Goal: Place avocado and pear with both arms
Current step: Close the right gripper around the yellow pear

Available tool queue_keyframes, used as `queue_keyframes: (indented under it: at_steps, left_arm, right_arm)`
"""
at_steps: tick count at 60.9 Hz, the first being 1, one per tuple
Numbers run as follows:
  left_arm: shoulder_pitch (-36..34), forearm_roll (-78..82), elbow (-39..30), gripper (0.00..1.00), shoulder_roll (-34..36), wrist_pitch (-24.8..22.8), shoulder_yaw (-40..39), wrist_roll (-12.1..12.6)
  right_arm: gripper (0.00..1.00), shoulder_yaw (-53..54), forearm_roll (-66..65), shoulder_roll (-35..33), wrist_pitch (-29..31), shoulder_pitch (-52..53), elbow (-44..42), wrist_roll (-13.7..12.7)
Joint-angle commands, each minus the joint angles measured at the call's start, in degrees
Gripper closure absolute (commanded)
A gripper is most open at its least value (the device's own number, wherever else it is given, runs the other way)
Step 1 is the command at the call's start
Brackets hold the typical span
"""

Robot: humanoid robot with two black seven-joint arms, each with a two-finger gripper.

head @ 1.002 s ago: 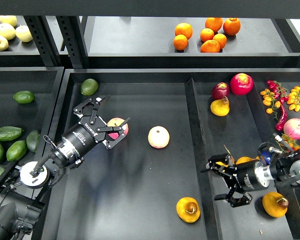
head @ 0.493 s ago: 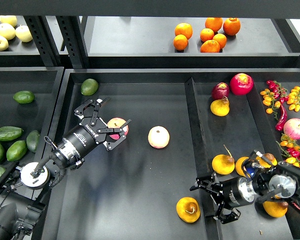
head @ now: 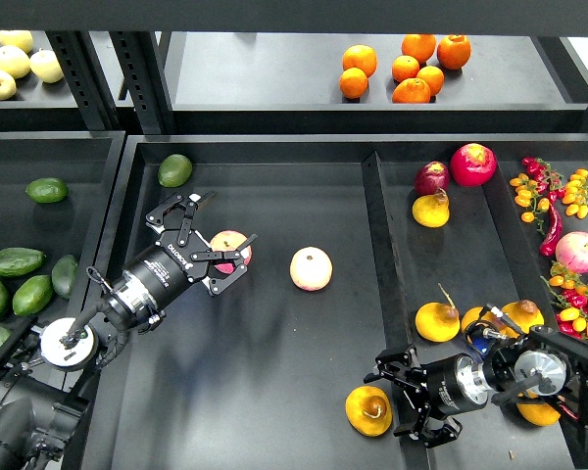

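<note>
Black tray counter (head: 274, 392): right tool (head: 400, 399) spread open, empty, beside firm, smooth pear (head: 368, 410), best gripped across its belly; left tool (head: 208, 240) open, empty.

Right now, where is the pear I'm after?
In the head view, the pear lies low in the middle tray, against the divider, just left of the open right gripper.

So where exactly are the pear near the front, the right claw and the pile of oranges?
pear (head: 368, 410): head view, middle of its golden body.
right gripper (head: 397, 399): head view, midway between its two open fingertips.
oranges (head: 409, 67): head view, one fruit mid-pile on the back shelf.
</note>
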Motion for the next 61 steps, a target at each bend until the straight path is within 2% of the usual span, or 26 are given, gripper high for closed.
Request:
queue_keyframes:
  at_steps: [1,14,20,30,37,39,44,45,57,61]
  left_arm:
    - [0.0,0.0,0.0,0.1,0.0,0.0,0.4,0.0]
    - [0.1,0.0,-0.1,0.09,0.0,0.0,0.7,0.0]
    - [0.3,0.0,-0.1,0.09,0.0,0.0,0.8,0.1]
    - [1.0,0.0,-0.3,0.09,0.0,0.0,0.9,0.1]
    - [1.1,0.1,-0.3,0.09,0.0,0.0,0.8,0.1]
    - [1.2,0.1,-0.4,0.09,0.0,0.0,0.9,0.1]
    - [1.2,0.1,-0.4,0.09,0.0,0.0,0.9,0.1]
    - [1.4,0.1,-0.3,0.09,0.0,0.0,0.9,0.1]
    - [1.6,0.1,-0.4,0.09,0.0,0.0,1.0,0.1]
    - [1.5,0.1,-0.4,0.09,0.0,0.0,1.0,0.1]
  right_arm:
    - [0.09,0.1,0.0,0.7,0.0,-0.3,0.0,0.0]
    - [0.22,0.5,0.2,0.8,0.0,-0.6,-0.1,0.0]
    - [0.31,0.6,0.3,0.8,0.0,-0.7,-0.1,0.0]
    - [0.51,1.0,1.1,0.8,0.0,-0.9,-0.4,0.0]
    - [0.61,1.5,1.5,0.8,0.0,-1.7,-0.4,0.0]
    - [0.68,1.8,2.3,0.8,0.0,-2.0,-0.3,0.0]
    - [0.76,1.9,3.8,0.8,0.0,-2.4,-0.2,0.0]
    - [0.82,1.9,4.7,0.8,0.0,-2.5,0.0,0.0]
    - [0.95,4.3,5.0,0.5,0.0,-2.3,0.1,0.0]
    - [0.95,5.2,5.0,0.3,0.0,-2.2,0.0,0.0]
